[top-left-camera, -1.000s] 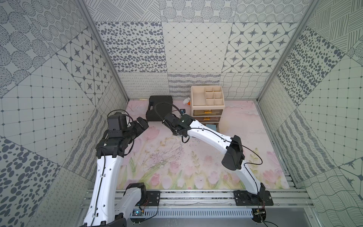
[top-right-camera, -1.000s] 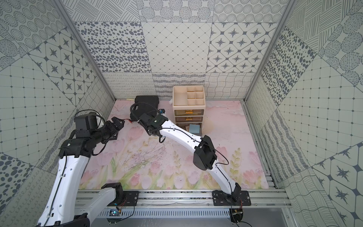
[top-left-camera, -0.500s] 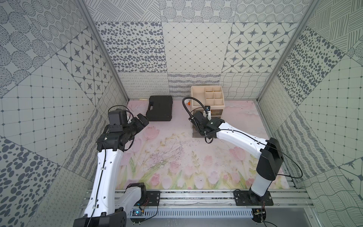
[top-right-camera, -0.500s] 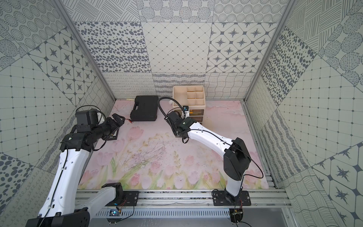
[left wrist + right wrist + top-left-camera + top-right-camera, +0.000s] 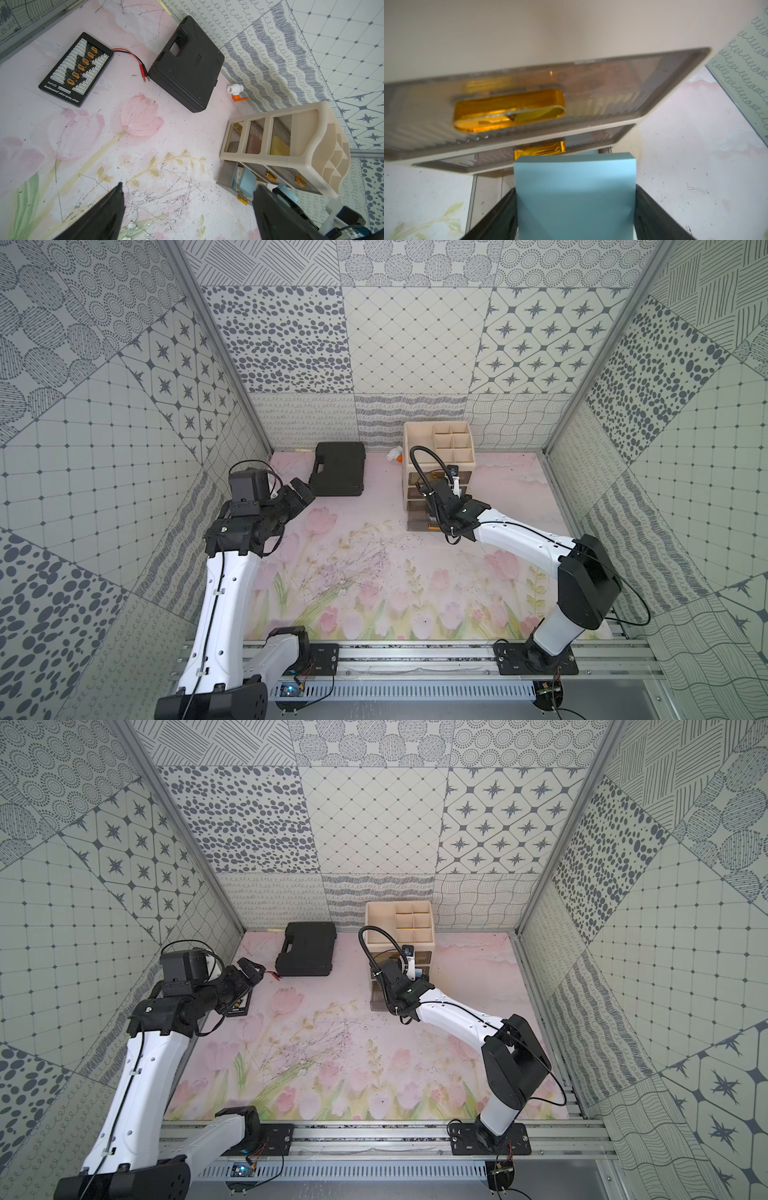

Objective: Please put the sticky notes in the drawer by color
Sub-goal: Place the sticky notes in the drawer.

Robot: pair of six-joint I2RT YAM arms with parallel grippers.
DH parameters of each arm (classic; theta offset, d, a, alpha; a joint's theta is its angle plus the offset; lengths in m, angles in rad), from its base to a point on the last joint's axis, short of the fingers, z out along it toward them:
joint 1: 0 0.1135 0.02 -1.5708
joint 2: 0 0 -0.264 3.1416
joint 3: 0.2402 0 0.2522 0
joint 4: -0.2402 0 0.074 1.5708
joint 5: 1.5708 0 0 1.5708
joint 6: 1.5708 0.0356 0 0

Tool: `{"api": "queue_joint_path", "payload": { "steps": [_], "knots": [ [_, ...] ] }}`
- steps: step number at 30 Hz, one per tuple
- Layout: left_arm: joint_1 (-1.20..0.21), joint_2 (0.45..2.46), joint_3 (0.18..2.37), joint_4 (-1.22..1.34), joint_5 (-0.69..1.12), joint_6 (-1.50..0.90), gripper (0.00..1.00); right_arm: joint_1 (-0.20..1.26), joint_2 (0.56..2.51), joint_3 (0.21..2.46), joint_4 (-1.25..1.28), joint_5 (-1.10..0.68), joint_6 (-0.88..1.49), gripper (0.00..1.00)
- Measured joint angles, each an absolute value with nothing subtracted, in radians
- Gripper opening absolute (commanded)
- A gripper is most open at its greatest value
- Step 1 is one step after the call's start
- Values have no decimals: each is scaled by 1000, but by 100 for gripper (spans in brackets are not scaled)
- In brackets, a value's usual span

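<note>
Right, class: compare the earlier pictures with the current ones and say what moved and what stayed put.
The right arm swung from beside the black case across to the cabinet. The right end effector now holds blue sticky notes at the open bottom drawer. The left end effector stayed open and barely moved. The case and cabinet stayed put.

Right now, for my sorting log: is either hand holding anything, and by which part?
The right hand holds a light blue sticky-note pad by its two opposite side edges; the left hand is open and empty.
</note>
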State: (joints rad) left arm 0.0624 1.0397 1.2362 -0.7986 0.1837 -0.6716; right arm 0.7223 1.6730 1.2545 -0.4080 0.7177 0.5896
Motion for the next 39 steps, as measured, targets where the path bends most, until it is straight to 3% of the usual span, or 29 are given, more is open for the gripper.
{"api": "queue_joint_path", "payload": {
  "steps": [25,32,39],
  "knots": [
    [45,1094,1252,-796,175,-673,99,655,1772,1196,-227,617,572,86],
    [15,1104,1263,-796,167,-675,99,650,1772,1187,-199,601,569,100],
    [0,1110,1269,-796,156,-678,99,645,1765,1192,-209,571,562,100]
  ]
}}
